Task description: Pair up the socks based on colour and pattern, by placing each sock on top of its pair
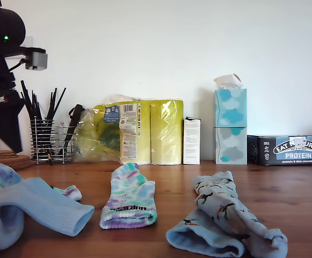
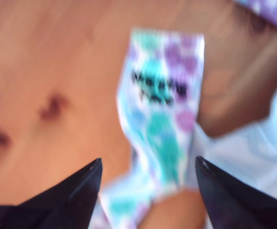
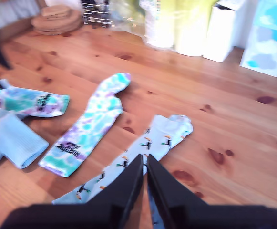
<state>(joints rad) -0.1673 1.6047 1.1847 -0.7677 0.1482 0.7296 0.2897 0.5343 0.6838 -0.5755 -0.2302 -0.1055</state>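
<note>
Several socks lie on a wooden table (image 1: 172, 185) before a white wall. In the exterior view, left to right: plain blue sock (image 1: 40, 207), tie-dye sock (image 1: 129, 199), bird-print socks (image 1: 225, 220). My first gripper (image 2: 148, 164) hovers, jaws spread, over another tie-dye sock (image 2: 162, 124). My second gripper (image 3: 145, 160), jaws pressed together, sits above the bird-print socks. Behind stand a utensil rack (image 1: 48, 140), yellow paper rolls (image 1: 145, 131) and tissue boxes (image 1: 231, 126).

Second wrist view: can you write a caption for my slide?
My second gripper, jaws shut, above bird-print socks, beside two tie-dye socks on the wooden table.
</note>
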